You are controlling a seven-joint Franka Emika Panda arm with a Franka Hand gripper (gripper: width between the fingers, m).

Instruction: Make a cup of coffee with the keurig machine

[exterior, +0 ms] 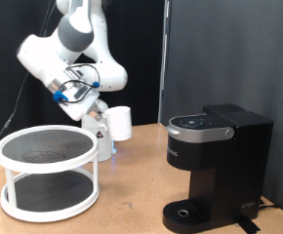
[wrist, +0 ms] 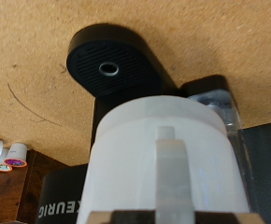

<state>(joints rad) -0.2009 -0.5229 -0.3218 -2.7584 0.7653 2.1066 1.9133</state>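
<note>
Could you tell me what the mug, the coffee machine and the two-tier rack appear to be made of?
The cup, at the gripper: smooth plain white, probably glazed ceramic. The keurig machine: matte black, likely moulded plastic, with a shinier silver-rimmed top. The round rack: white frame, dark mesh-like shelves, possibly coated metal.

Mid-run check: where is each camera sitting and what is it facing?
Exterior view: off the arm, facing the table; shows arm, end effector holding the cup, white two-tier rack, keurig machine.
Wrist view: on the hand, looking past the cup onto the keurig machine's drip tray.
Shared: cup and machine.
</note>
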